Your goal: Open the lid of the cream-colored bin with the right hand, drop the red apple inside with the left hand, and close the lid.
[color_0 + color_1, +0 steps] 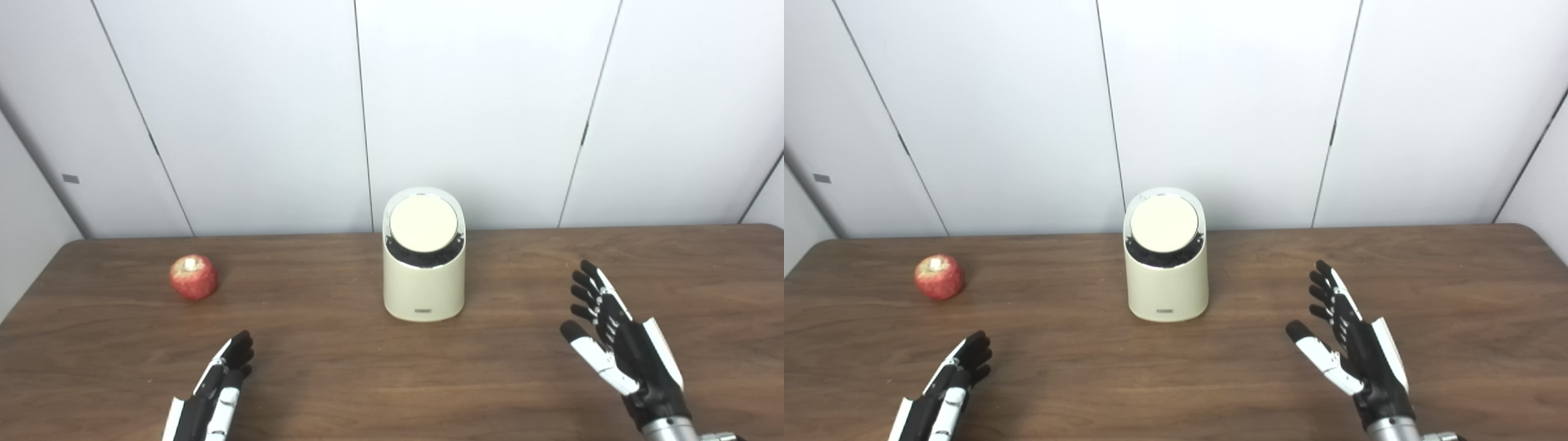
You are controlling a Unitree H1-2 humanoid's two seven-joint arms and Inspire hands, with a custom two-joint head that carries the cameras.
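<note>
Nothing had begun: lid [424, 224] sat shut on the bin [423, 288], apple [193, 277] untouched, both hands empty, fingers spread; right hand [618, 334] needed to reach the lid.

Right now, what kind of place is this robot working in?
Probably a lab or test booth: a bare wooden table, plain white wall panels, and only a cream-colored bin and a red apple set out.

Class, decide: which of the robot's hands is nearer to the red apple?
Left. The left hand is just in front of the apple; the right hand is far across, beyond the bin.
</note>
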